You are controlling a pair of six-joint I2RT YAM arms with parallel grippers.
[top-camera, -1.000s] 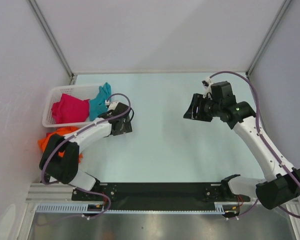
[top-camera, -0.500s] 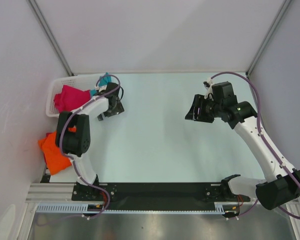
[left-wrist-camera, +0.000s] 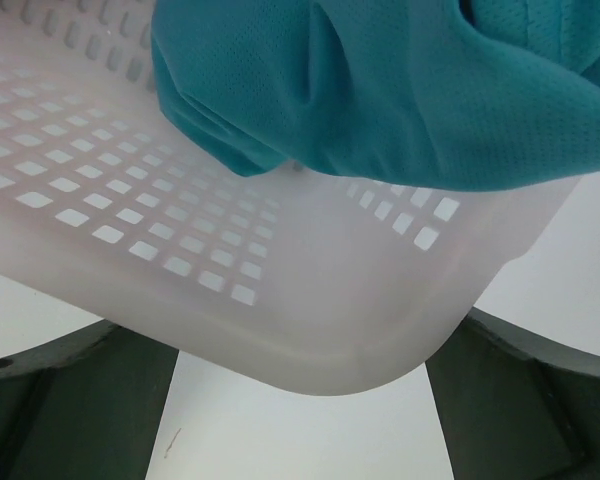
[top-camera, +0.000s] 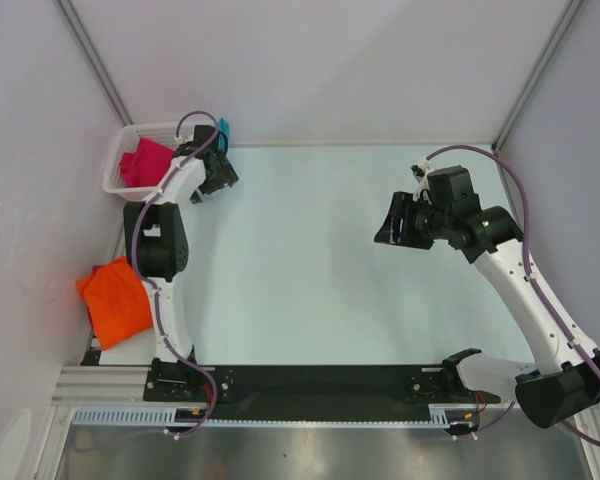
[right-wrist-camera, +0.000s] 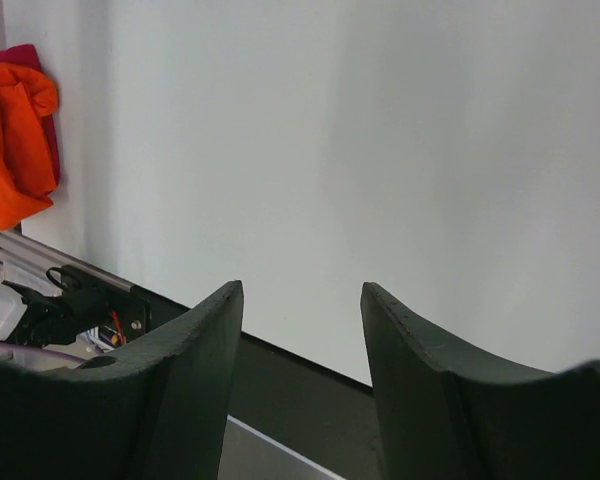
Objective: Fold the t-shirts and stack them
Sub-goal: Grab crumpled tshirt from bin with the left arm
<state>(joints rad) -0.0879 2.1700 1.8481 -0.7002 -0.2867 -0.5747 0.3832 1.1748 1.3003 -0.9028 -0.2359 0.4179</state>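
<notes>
T-shirt near outstretched left end effector

Directly ahead of the left gripper, the teal shirt is matt knit cloth with a fine pinhole mesh. The basket under it is smooth, milky, half-translucent plastic with a soft sheen. The right gripper has dark, matt, faintly grainy fingers. Beyond them the table looks smooth and matt, and further off the orange shirt is soft, creased cloth.
</notes>
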